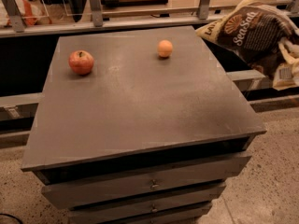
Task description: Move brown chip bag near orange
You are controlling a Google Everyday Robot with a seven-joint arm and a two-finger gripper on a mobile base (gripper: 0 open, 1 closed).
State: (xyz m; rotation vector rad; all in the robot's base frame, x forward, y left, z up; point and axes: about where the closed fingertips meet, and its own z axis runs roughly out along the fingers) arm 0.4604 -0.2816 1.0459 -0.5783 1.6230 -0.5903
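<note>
Currently held off the surface (140,115), beyond its far right corner: brown chip bag (254,31). Tilted, dark brown centre toward the camera, cream-yellow edges. White "SeaSalt" lettering running up and to the right, shell logo just left of the lettering, barcode panel at lower right. Not touching the surface. Left tip of the bag just past the right edge of the surface, lower part of the bag above a grey rail (245,76).

Tool (290,52): at the far right edge of view, against the right side of the bag. Open or closed: closed.

Orange (164,48): resting on the surface, right of centre, near the far edge. Small, round, pale orange. Apart from the bag, with a strip of bare surface and the right edge between the two.

Red apple (81,62): resting on the surface at far left, stem dimple up. Well apart from the orange and slightly nearer to the camera.

Below the surface: stacked grey drawers (152,185), with a small knob at the centre of each visible front.

At near right: speckled floor (275,171).

Beyond the far edge of the surface: upright metal posts (96,6) on a long horizontal bar.
</note>
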